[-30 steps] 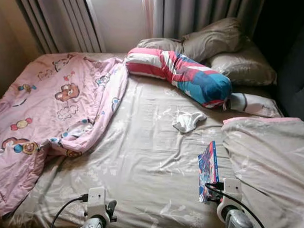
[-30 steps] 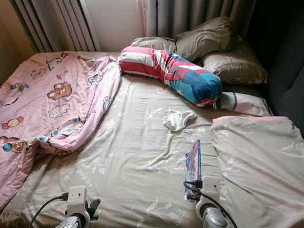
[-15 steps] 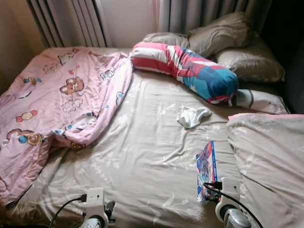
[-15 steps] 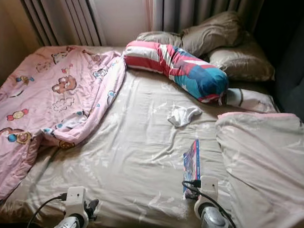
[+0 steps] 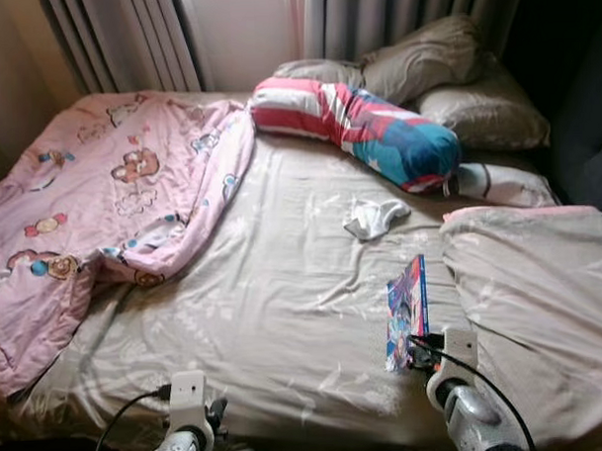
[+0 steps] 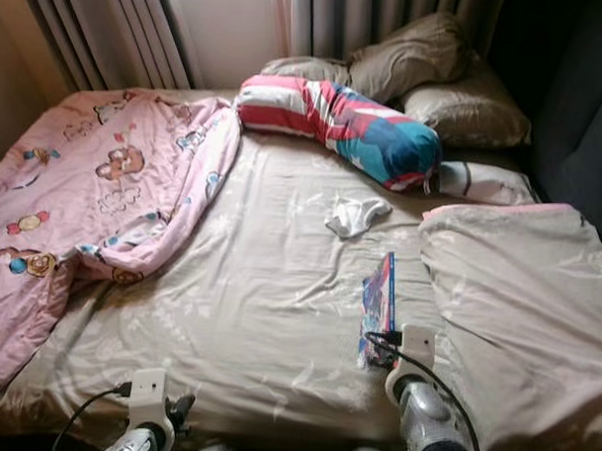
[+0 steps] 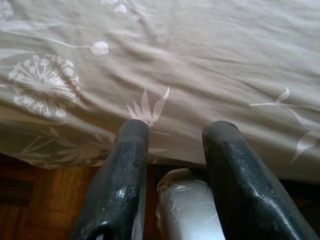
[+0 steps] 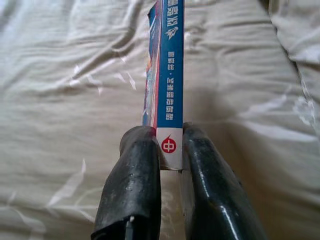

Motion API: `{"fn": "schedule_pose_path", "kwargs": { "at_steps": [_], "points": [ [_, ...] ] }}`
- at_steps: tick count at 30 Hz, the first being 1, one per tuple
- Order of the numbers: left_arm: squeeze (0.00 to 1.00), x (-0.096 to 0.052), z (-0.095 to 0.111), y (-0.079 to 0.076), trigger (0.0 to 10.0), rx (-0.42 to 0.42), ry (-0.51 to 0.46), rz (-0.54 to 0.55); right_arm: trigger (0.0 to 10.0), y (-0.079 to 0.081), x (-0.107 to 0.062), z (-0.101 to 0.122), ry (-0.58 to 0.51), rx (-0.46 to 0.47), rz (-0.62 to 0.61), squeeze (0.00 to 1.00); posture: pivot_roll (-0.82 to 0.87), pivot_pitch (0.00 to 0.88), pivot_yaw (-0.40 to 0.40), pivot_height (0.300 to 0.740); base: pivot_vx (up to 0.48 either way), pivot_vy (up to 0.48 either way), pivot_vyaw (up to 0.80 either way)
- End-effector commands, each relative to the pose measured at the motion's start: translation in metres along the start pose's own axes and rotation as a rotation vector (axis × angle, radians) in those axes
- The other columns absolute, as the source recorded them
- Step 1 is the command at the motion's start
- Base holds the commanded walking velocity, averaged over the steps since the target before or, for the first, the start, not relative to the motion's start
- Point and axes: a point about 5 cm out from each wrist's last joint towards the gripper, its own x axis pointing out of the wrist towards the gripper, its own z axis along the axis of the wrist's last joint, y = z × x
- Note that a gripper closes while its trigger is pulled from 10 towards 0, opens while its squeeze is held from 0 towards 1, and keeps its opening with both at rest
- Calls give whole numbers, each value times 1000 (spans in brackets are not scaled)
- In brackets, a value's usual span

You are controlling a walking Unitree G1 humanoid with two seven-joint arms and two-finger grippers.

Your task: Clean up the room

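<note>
Right hand (image 8: 167, 150): you are pinching the book (image 5: 407, 312); left hand (image 7: 172, 150) gaping, empty. White cloth (image 5: 373, 217), pink blanket (image 5: 112, 207) remaining on bed (image 5: 274, 315).

Grey curtains (image 5: 393, 19) hang at twelve o'clock behind the bed, with a pale wall strip (image 5: 240, 35) between them. Dark wooden floor (image 7: 35, 200) shows below the mattress edge. A dark upholstered surface (image 5: 584, 127) rises at three o'clock beside the bed.
</note>
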Motion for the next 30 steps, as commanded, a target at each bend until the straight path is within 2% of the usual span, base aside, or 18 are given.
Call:
{"fn": "schedule_pose_path", "kwargs": {
  "at_steps": [1, 6, 10, 13, 15, 21, 25, 30],
  "points": [
    [0, -1, -2, 4, 10000, 18, 15, 4, 10000, 2, 3, 11, -24, 5, 19, 0, -31, 52, 27, 662, 0, 0, 0],
    [0, -1, -1, 5, 10000, 23, 12, 3, 10000, 2, 1, 1, 68, 29, 96, 0, -25, 55, 34, 662, 0, 0, 0],
    [0, -1, -1, 6, 10000, 26, 11, 3, 10000, -2, 0, -3, 93, 18, 90, 0, -21, 60, 39, 662, 0, 0, 0],
    [0, -1, -1, 7, 10000, 29, 11, 3, 10000, -8, -2, -6, 120, -5, 56, 0, -22, 62, 42, 662, 0, 0, 0],
    [0, -1, -2, 7, 10000, 34, 13, 0, 10000, -18, -4, -8, 143, -36, -1, 0, -22, 68, 48, 662, 0, 0, 0],
    [0, -2, -3, 8, 10000, 43, 17, -5, 10000, -29, -8, -11, 166, -95, -64, 0, -25, 75, 57, 662, 0, 0, 0],
    [0, -2, -3, 9, 10000, 48, 18, -7, 10000, -37, -11, -14, 180, -97, -131, 0, -23, 77, 61, 662, 0, 0, 0],
    [0, -2, -2, 9, 10000, 53, 17, -10, 10000, -38, -11, -15, 182, -94, -146, 0, -22, 77, 63, 662, 0, 0, 0]
  ]
}}
